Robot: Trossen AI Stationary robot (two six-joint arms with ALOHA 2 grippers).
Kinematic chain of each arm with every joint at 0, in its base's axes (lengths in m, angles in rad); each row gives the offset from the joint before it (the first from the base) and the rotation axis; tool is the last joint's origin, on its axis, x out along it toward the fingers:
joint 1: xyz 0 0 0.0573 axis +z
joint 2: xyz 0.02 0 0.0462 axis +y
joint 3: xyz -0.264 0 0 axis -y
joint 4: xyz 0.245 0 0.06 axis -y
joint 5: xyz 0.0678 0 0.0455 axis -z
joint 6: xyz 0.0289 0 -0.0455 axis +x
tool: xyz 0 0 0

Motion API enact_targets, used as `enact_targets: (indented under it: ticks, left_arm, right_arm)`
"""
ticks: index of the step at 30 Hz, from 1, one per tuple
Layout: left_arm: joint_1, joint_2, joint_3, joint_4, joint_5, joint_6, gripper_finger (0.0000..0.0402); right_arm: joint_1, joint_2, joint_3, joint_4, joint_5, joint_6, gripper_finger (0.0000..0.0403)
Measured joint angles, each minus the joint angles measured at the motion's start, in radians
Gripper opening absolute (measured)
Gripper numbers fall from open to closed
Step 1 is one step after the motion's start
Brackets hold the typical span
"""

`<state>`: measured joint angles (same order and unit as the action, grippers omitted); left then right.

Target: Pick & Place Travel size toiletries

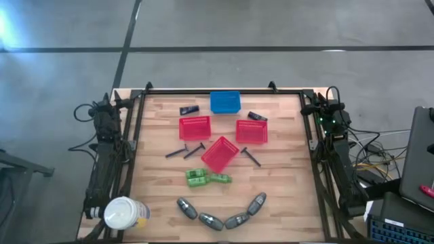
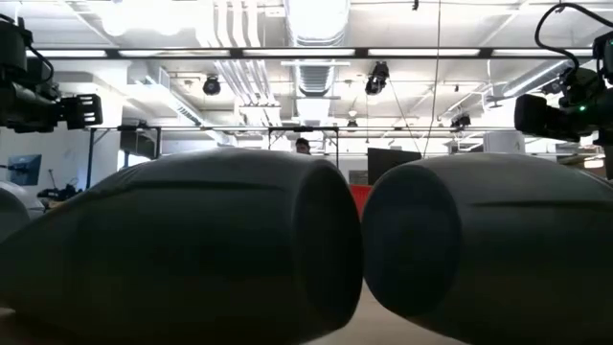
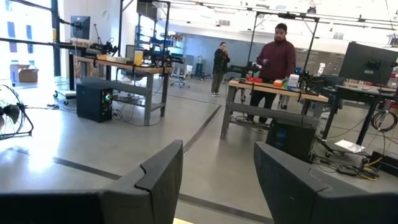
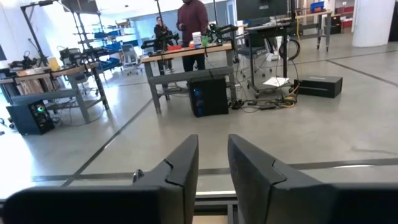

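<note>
**Both arms parked at the table's far corners, toiletries lying untouched**

Lying in a curved row along the near edge of the table point(image 1: 285, 203): four grey oval bottles point(image 1: 221, 215), two of them filling the low view point(image 2: 192, 249) and blocking nearly everything behind; resting just beyond them, two bright green pieces point(image 1: 207, 178) side by side; scattered farther in, thin black sticks point(image 1: 186, 151) left of centre and one more point(image 1: 251, 156) to the right; sitting near the far edge, two dark flat packets point(image 1: 189, 109), one on each side of the blue basket point(image 1: 225, 102).

Crowding the middle: three red mesh baskets point(image 1: 220, 154), the centre one tilted and standing between the sticks and the green pieces; occupying the near left corner, a big white-topped round container point(image 1: 123, 213).

Folded back at the far left corner, the left claw point(image 3: 217, 180), fingers standing well apart and gripping nothing; tucked at the far right corner, the right claw point(image 4: 212, 171), fingers a narrow gap apart, also holding nothing; both pointing away into the room, where people are standing at workbenches.
</note>
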<state>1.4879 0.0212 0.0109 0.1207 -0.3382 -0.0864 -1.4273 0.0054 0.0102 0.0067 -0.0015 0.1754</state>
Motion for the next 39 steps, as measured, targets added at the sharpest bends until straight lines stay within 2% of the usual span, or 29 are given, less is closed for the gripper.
enact_targets:
  ticks: [16,29,32,36,39]
  left_arm:
    - [0.0,0.0,0.0,-0.002,0.0,0.0,0.0202]
    - [0.0,0.0,0.0,-0.004,0.0,0.0,0.0202]
    - [0.0,0.0,0.0,-0.003,0.0,0.0,0.0202]
    - [0.0,0.0,0.0,-0.003,0.0,0.0,0.0202]
    - [0.0,0.0,0.0,0.0,0.0,0.0,0.0202]
  right_arm:
    - [0.0,0.0,0.0,0.0,0.0,-0.002,0.0043]
    - [0.0,0.0,0.0,0.002,0.0,0.031,0.0077]
    - [0.0,0.0,0.0,0.003,0.0,0.215,0.0086]
    - [0.0,0.001,0.0,0.001,-0.001,0.683,0.0098]
    - [0.0,0.01,0.0,0.002,-0.022,0.935,0.0105]
